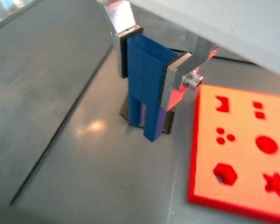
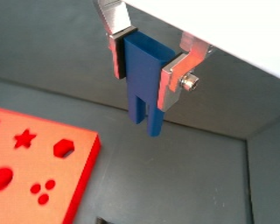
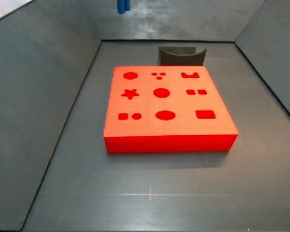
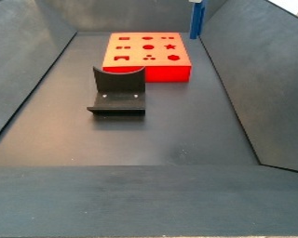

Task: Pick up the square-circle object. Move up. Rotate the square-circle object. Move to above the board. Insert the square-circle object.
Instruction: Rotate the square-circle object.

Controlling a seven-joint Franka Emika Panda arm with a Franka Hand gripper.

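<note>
— Closest to the lens in both wrist views, what is it?

— Blue: the square-circle object (image 1: 145, 83), upright, its 2 prongs pointing down. The hand (image 2: 149, 54) has its 2 silver fingers (image 1: 181, 72) pressed against the object's sides, so it is clamped on that piece and nothing else.

— Where does it sit relative to the board?

— Off the board (image 3: 166, 109), beside one edge, and raised above the dark surface (image 4: 164, 130). In a wrist view the prongs hang over the grey floor just beside the board's edge (image 1: 241, 144). In both side views only a small blue part shows at the top of the frame (image 4: 197, 19), beyond the board's far side in one and to the right of the board in the other.

— Anything else near the board?

— A dark fixture (image 3: 180, 54) stands on the surface just beyond the board's far edge, apart from it; it appears in both side views (image 4: 118, 91).
</note>
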